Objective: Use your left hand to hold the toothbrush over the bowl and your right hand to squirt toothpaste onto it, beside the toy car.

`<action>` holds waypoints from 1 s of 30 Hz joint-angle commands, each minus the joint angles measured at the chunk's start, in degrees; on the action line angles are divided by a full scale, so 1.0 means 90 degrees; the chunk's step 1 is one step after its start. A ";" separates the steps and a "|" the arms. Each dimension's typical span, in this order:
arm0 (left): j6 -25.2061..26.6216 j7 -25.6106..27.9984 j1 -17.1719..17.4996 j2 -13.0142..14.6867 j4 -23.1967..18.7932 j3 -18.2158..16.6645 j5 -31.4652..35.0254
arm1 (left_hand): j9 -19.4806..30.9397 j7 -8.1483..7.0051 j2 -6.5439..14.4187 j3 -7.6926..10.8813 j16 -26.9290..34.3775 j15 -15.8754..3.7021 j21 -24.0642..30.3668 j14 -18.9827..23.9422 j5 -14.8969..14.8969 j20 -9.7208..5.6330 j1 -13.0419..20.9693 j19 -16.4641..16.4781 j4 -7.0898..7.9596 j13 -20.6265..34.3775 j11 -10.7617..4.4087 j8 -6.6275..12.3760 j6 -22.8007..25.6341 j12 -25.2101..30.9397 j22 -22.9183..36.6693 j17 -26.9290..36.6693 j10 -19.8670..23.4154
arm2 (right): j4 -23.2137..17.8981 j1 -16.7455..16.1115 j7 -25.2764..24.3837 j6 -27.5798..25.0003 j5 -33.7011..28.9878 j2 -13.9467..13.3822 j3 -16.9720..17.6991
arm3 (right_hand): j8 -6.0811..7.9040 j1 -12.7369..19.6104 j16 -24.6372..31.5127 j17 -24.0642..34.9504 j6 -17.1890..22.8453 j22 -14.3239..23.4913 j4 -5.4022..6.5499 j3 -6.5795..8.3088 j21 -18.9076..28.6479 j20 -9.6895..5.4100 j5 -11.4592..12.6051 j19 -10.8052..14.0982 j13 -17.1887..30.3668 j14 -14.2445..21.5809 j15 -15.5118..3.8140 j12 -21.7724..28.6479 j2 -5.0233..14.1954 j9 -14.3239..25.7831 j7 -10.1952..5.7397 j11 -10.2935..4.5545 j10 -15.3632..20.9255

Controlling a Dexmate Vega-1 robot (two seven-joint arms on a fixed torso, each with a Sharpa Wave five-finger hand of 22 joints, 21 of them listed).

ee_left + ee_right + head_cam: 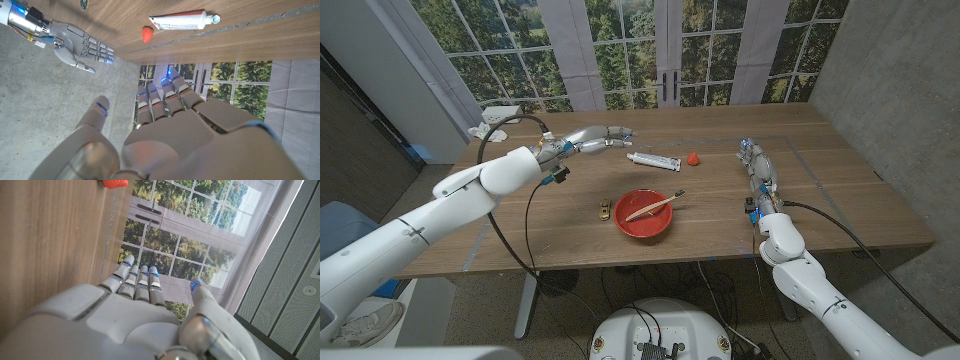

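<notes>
the red bowl (pixel 643 214) sits on the wooden table (pixel 840 190), near the front edge. the toothbrush (pixel 655 206) leans in the bowl, one end down inside and the other sticking out past the rim, and no hand is touching it. just beside the bowl, on the robot's left side, is the little toy car (pixel 605 209).

farther back on the table lies the toothpaste (pixel 654 160) tube — white, on its side, cap end pointing toward the robot's left. near the other end sits a small red strawberry toy (pixel 692 158). the left wrist view shows the toothpaste (pixel 182 21) and the strawberry toy (pixel 146 34) close together but not touching.

the left hand (pixel 595 138) is held out over the back of the table, well away from the bowl and near the tube. its fingers (pixel 165 97) are straight and lie close side by side, the thumb stands a bit apart, and it holds nothing.

the right hand (pixel 758 162) is on the table's right side, well apart from the tube and the bowl. its fingers (pixel 135 282) are straight and close together with the thumb off to one side — nothing is in it. the left wrist view shows the same right hand (pixel 80 47), empty.

behind the table are big windows (pixel 620 45) with green trees outside.
</notes>
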 commanded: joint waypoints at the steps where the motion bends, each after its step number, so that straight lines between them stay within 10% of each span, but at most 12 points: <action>1: 0.0213 -0.0015 -0.0047 0.0103 -0.0422 0.0052 0.0680 | 0.0055 0.0103 -0.0030 0.0081 0.0105 -0.0479 0.0117 0.0703 -0.0045 0.0011 0.0295 0.0360 -0.0300 0.0069 -0.0026 0.0205 0.0745 0.0117 0.0060 0.0037 0.0793 | -0.0077 -0.0229 -0.0066 0.0221 -0.0055 0.0015 0.0107 | 0.0010 -0.0044 -0.0004 0.0001 0.0078 0.0034 -0.0019 0.0010 -0.0024 -0.0036 -0.0001 0.0048 0.0006 0.0058 -0.0016 0.0017 0.0020 0.0033 0.0002 0.0018 0.0065; 8: 0.0460 -0.0340 -0.0170 0.0178 -0.0673 0.0117 0.0909 | 0.0096 0.0160 0.0086 0.0029 0.0454 -0.0672 0.0349 0.1533 -0.0084 0.0099 0.0755 0.0928 -0.0367 0.0175 -0.0051 0.0445 0.1422 0.0296 0.0112 0.0207 0.1680 | -0.0059 -0.0291 -0.0092 0.0313 -0.0078 0.0062 0.0142 | 0.0010 -0.0058 -0.0004 0.0001 0.0082 0.0035 -0.0019 -0.0001 -0.0043 -0.0034 -0.0003 0.0053 0.0007 0.0064 -0.0010 0.0015 0.0018 0.0033 0.0005 0.0020 0.0067; 21: 0.1427 -0.1967 -0.0909 0.0223 -0.0974 0.0607 0.0613 | 0.0096 0.0206 0.0278 -0.0049 0.0508 -0.0662 0.0488 0.1581 -0.0108 0.0153 0.0824 0.1121 -0.0233 0.0258 0.0161 0.0328 0.1269 0.0210 0.0164 0.0307 0.1723 | -0.0090 -0.0426 -0.0133 0.0405 -0.0100 0.0087 0.0219 | 0.0011 -0.0083 -0.0006 0.0000 0.0091 0.0035 -0.0016 -0.0018 -0.0072 -0.0024 -0.0005 0.0061 0.0008 0.0069 0.0010 0.0024 0.0015 0.0034 0.0012 0.0037 0.0099; 30: 0.1759 -0.2384 -0.1190 0.0193 -0.1118 0.0848 0.0725 | 0.0090 0.0266 0.0255 -0.0019 0.0827 -0.0902 0.0961 0.2501 -0.0094 0.0045 0.0994 0.2102 -0.0335 0.0303 0.0088 0.0366 0.1625 0.0287 0.0204 0.0304 0.2223 | -0.0085 -0.0485 -0.0098 0.0466 -0.0050 0.0091 0.0270 | 0.0012 -0.0101 -0.0007 -0.0002 0.0100 0.0036 -0.0015 -0.0031 -0.0094 -0.0016 -0.0006 0.0073 0.0008 0.0076 0.0004 0.0022 0.0012 0.0034 0.0016 0.0035 0.0100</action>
